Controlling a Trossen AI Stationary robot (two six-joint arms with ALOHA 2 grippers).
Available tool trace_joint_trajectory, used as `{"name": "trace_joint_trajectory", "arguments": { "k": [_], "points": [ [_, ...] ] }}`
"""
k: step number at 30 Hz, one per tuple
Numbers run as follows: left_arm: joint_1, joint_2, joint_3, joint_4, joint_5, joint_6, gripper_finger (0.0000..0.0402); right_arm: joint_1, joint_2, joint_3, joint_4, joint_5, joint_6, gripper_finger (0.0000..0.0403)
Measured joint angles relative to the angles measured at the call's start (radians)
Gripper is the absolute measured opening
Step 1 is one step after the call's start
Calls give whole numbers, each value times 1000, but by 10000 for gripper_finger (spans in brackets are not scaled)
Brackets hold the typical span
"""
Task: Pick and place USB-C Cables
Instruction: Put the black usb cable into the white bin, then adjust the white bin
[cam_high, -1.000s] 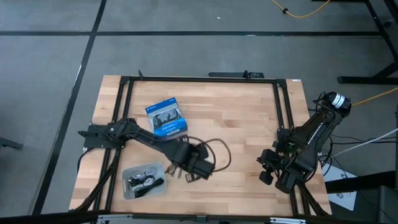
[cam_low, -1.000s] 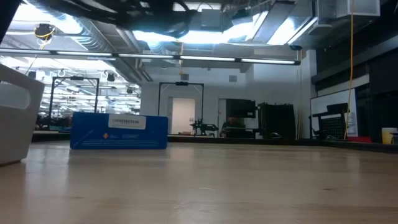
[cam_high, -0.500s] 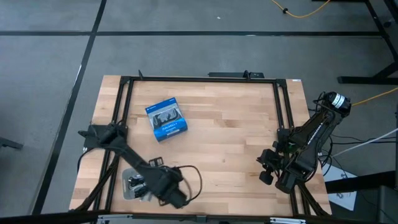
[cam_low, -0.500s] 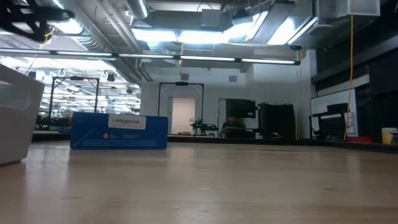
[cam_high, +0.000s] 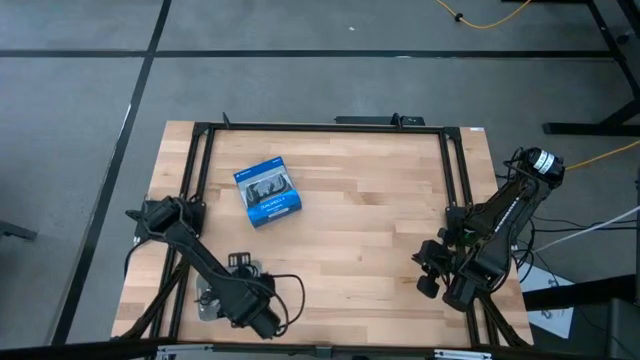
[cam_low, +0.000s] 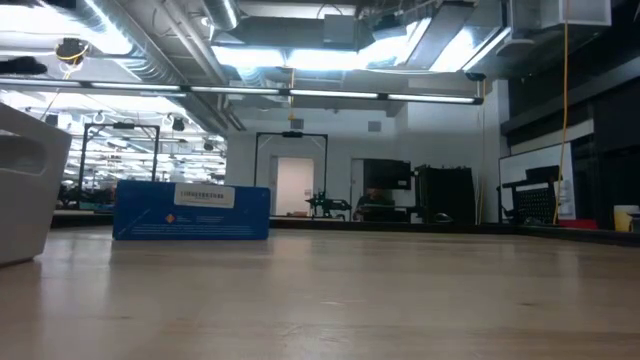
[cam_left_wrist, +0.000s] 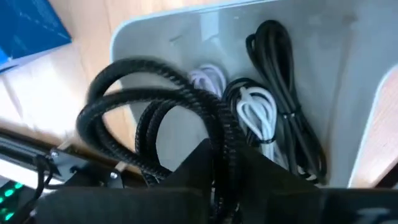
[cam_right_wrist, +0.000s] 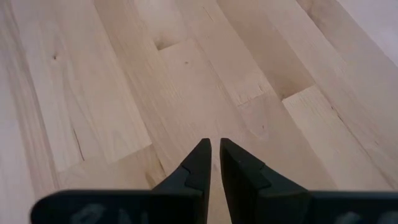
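Observation:
My left gripper (cam_high: 236, 291) hangs over the grey tray (cam_high: 205, 300) near the table's near-left corner and is shut on a black braided USB-C cable (cam_left_wrist: 155, 112). In the left wrist view, the tray (cam_left_wrist: 348, 74) below holds a black cable bundle (cam_left_wrist: 283, 99), a white one (cam_left_wrist: 258, 115) and a pale one (cam_left_wrist: 208, 78), all lying on its floor. My right gripper (cam_right_wrist: 214, 155) waits shut above bare wood at the table's right edge (cam_high: 440, 272). My left gripper pinches the black braided cable between its two fingers at a stretch (cam_left_wrist: 227, 146) beside its loops, coming from above and pointing down at the tray. The cable is lifted clear, and its loops (cam_left_wrist: 124, 93) stand out ahead of the fingers above the tray.
A blue retail box (cam_high: 268, 190) lies flat on the table's far-left part, also seen in the low view (cam_low: 190, 210). The tray's white wall (cam_low: 20, 190) shows at the low view's left edge. A black frame (cam_high: 320, 125) borders the wooden table.
My left arm has swung from the middle of the table toward the near-left corner, carrying the black cable with it, and now stands over the tray. The right arm has kept still.

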Motion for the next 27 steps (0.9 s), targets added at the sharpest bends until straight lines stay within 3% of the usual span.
{"name": "trace_joint_trajectory", "arguments": {
  "k": [4, 11, 15, 18, 23, 27],
  "points": [
    [9, 0, -11, 18, -3, 0, 75, 0, 0, 0, 0, -1, 0, 41],
    [17, 0, -12, 43, 16, 7, 83, 0, 0, 0, -1, -2, -1, 41],
    [14, 0, -12, 37, 107, -15, 85, 0, 0, 0, -2, -2, -2, 41],
    [10, -6, -8, -21, 167, -114, 85, 0, 0, 0, -4, -2, -2, 41],
    [-21, -25, -4, -31, 193, -237, 83, 0, 0, 0, -7, -2, -3, 41],
    [-63, -25, -27, -32, 339, -287, 72, 0, 0, 0, -7, -2, -4, 41]
  ]
}}
